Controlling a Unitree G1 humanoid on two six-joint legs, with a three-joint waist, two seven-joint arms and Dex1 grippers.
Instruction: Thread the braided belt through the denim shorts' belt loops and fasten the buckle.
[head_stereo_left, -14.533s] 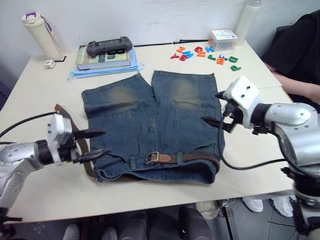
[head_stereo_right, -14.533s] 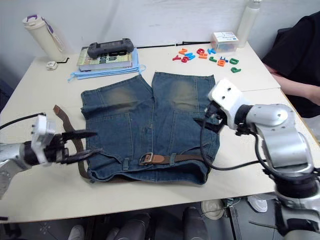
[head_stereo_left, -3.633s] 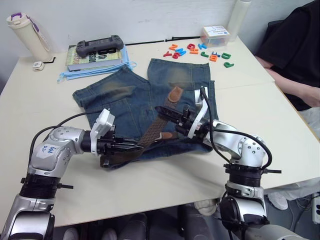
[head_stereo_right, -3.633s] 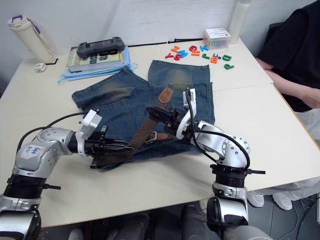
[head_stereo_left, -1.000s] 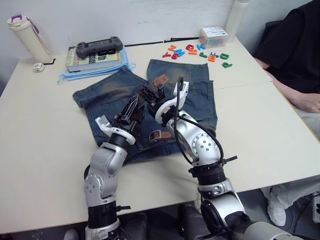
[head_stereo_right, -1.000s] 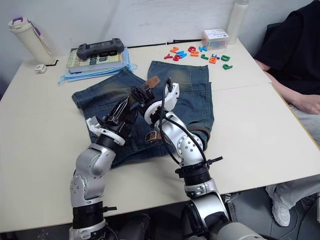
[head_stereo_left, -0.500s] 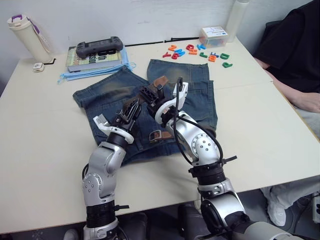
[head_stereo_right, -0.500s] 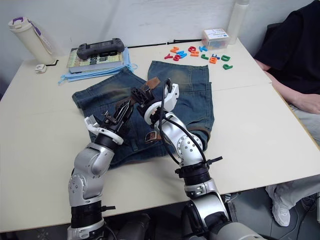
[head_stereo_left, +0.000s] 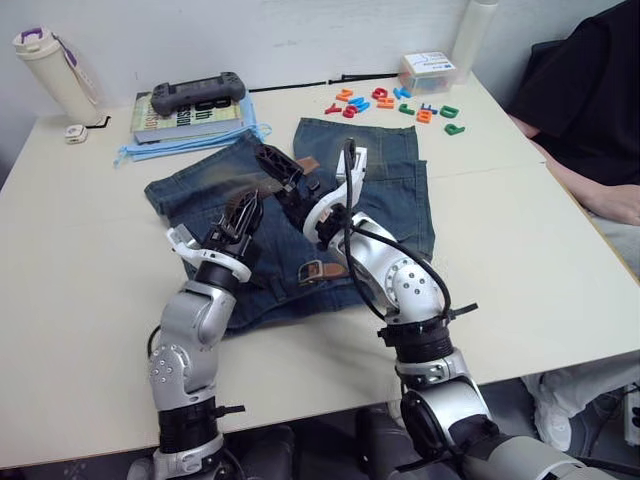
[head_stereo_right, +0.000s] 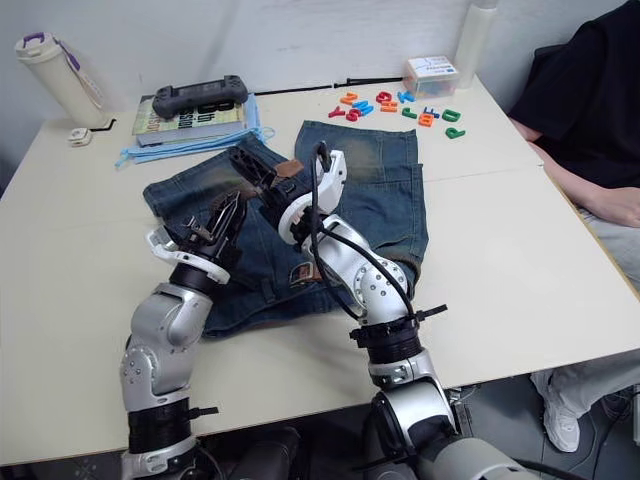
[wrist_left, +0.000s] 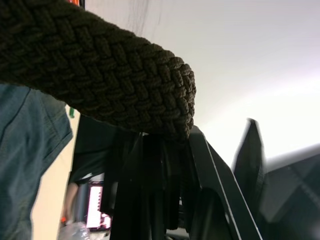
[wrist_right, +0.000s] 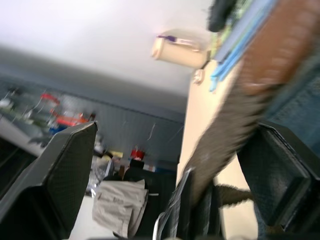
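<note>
Both pincers have swung toward my left since half a second ago, and the strap's free end has gone with them.

- right pincer (head_stereo_left: 280, 172): released, fingers spread wide. The braided belt (wrist_left: 100, 75) runs between them.
- left pincer (head_stereo_left: 244, 208): just beside the right one, on my side of it, with the braid draped across it. It grips the braid.
- belt: raised off the denim shorts (head_stereo_left: 395, 185). Its raised stretch runs from the left pincer, away from me and rightward, to the tan tip (head_stereo_left: 306, 164).
- Judgement: the tip must come back toward me to the buckle, which lies near my right forearm. The right pincer is nearer the tip.
- belt loops: cannot pick them out.

Writing: cover of the book (head_stereo_left: 190, 115) and the box (head_stereo_left: 427, 70) unreadable. Coloured magnet letters (head_stereo_left: 400, 105) too small to name.
</note>
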